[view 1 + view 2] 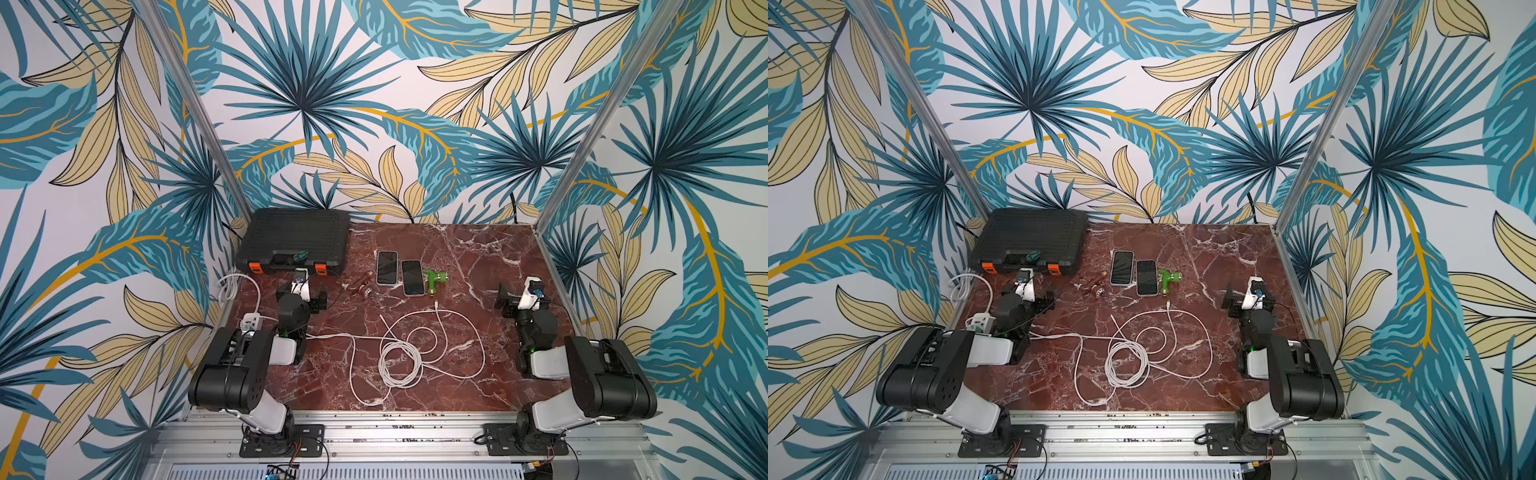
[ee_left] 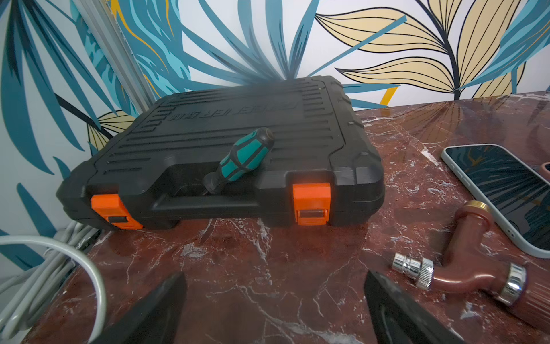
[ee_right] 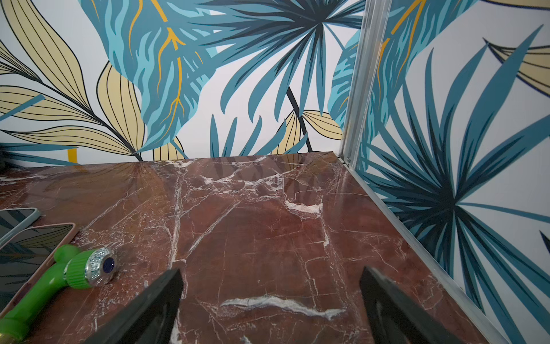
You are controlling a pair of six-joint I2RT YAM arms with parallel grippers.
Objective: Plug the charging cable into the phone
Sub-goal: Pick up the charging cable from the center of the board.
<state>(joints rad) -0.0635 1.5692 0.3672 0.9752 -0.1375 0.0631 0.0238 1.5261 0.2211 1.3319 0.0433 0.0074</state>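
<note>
- In both top views we see the charging cable [image 1: 400,357] loosely coiled mid-tabletop [image 1: 478,266]. Its plug end [image 1: 435,305] points toward the grey-cased phone [image 1: 387,267] and the pink-cased phone [image 1: 412,277], which lie flat, side by side. We judge that this slack leaves an easy reach. The arms sit folded at either side, so the plug lies between them, well apart from both sets of jaws.
- In the left wrist view, the left jaws stand wide apart and empty, facing the toolbox [image 2: 178,140]. The grey-cased phone lies off to one side, beyond the brown nozzle [image 2: 459,244]. We see no plug here.
- In the right wrist view, the right jaws are equally spread, holding nothing over bare marble. The green nozzle [image 3: 74,268] and the pink-cased phone sit aside, and no cable shows.
</note>
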